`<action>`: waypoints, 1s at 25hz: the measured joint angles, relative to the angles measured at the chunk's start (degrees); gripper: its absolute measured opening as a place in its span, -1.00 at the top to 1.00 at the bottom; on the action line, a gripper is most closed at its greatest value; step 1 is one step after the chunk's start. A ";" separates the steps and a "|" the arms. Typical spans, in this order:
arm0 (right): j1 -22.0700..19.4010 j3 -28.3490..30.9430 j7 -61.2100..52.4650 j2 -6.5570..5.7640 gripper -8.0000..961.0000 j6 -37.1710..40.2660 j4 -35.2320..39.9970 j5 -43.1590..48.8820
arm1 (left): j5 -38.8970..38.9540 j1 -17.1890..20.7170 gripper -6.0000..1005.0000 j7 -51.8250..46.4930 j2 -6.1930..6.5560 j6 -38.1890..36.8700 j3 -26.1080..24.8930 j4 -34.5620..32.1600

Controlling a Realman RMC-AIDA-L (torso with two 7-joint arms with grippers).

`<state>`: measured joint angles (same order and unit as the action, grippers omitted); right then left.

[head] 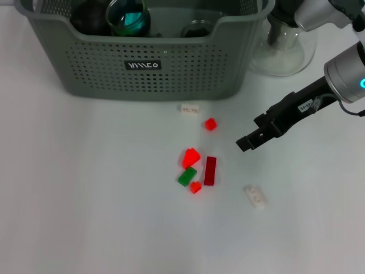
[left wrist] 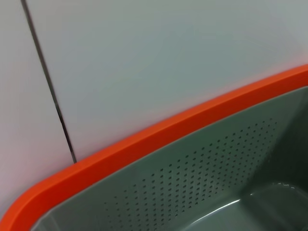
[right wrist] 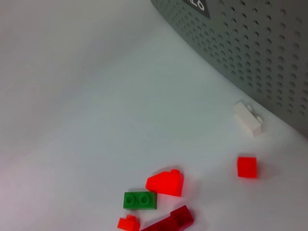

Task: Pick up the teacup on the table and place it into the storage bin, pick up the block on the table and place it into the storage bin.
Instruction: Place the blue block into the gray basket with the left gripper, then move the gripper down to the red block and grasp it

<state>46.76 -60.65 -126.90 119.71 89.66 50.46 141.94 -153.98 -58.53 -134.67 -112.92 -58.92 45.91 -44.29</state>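
We've got the big grey-green perforated plastic storage bin point(head: 148, 68) at the far edge of the white table point(head: 85, 200), w/ glass cups already inside, and the blocks still out in front of it: a bright red sloped block point(head: 191, 157), green flat brick point(head: 186, 176), dark red bar point(head: 210, 170), two small red blocks point(head: 210, 124) + two white bricks. Our right gripper point(head: 246, 142) hangs above the table just right of that cluster, can't tell if its pincer is wide or narrow tbh. Left gripper isn't visible in any view; its wrist cam looks at an orange-rimmed grey bin wall point(left wrist: 192, 183).
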 joint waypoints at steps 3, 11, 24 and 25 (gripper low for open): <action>-0.09 0.01 0.01 0.00 -0.87 0.12 -0.01 0.00 | -0.03 0.29 -0.12 0.01 -0.32 0.34 -0.01 0.00; -0.35 0.01 0.10 0.00 -0.87 0.67 0.03 0.03 | 0.50 0.82 -0.17 0.69 -0.90 -0.94 -0.08 -1.51; -0.15 0.01 0.57 -0.77 -0.87 1.18 0.08 0.10 | 30.95 17.92 -0.29 22.05 -5.01 -44.21 -4.68 -24.01; -0.05 0.01 0.73 -0.86 -0.87 1.14 0.08 0.09 | 30.95 17.92 -0.30 22.05 -5.01 -44.21 -4.68 -24.01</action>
<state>46.71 -60.65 -126.18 118.84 90.80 50.54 142.04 -123.04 -40.61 -112.62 -117.93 -103.13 41.24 -68.30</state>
